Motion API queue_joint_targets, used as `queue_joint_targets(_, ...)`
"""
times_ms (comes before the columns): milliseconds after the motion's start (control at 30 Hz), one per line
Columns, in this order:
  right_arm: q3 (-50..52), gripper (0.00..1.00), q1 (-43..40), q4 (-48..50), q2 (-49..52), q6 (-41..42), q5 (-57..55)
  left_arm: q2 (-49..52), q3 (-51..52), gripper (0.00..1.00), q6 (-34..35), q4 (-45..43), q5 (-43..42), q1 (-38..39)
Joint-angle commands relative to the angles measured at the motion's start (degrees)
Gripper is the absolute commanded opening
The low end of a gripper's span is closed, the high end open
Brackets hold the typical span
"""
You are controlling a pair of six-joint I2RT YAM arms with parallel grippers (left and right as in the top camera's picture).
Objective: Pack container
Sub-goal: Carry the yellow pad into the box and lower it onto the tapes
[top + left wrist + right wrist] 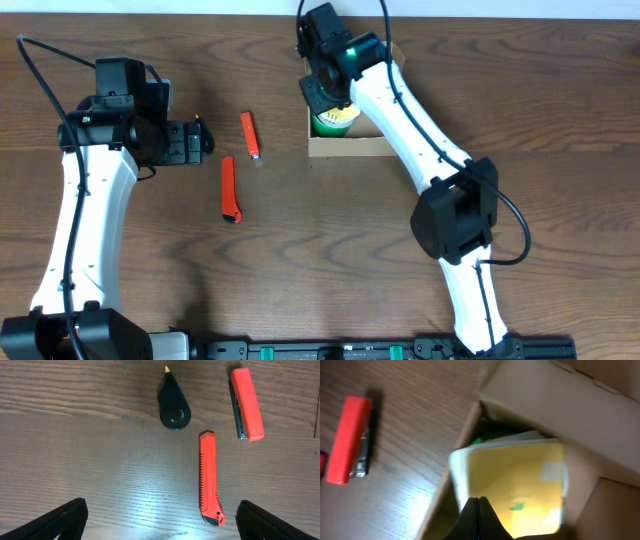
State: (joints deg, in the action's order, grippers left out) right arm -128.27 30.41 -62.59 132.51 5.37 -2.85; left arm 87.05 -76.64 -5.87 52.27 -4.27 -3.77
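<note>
The container is a tan cardboard box (pixel 350 148) at the back middle of the table, its flap lid open; it also shows in the right wrist view (pixel 560 395). A yellow notepad (pixel 520 475) lies tilted inside it on something green (pixel 487 438). My right gripper (pixel 479 501) is shut, its tips right over the notepad's near edge, nothing visible between the fingers; the overhead view shows it (pixel 335 98) reaching into the box. My left gripper (pixel 161 506) is open and empty, high over the table left of the box (pixel 203 140).
A red box cutter (pixel 209 477) and a red stapler (pixel 246 402) lie on the wood between the arms, left of the box. A black cone-shaped item with a yellow tip (pixel 174 407) lies just ahead of the left gripper.
</note>
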Motion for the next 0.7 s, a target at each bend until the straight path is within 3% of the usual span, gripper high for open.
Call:
queue_joint_targets(0, -1.05, 0.01, 1.27, -0.17, 0.79, -0.33, 1.22, 0.31, -1.01, 0.95, -0.35, 0.17, 0.39, -0.39)
queue_joint_targets(667, -0.85, 0.01, 0.39, 0.63, 4.61, -0.74, -3.28, 0.31, -1.01, 0.95, -0.35, 0.17, 0.39, -0.39)
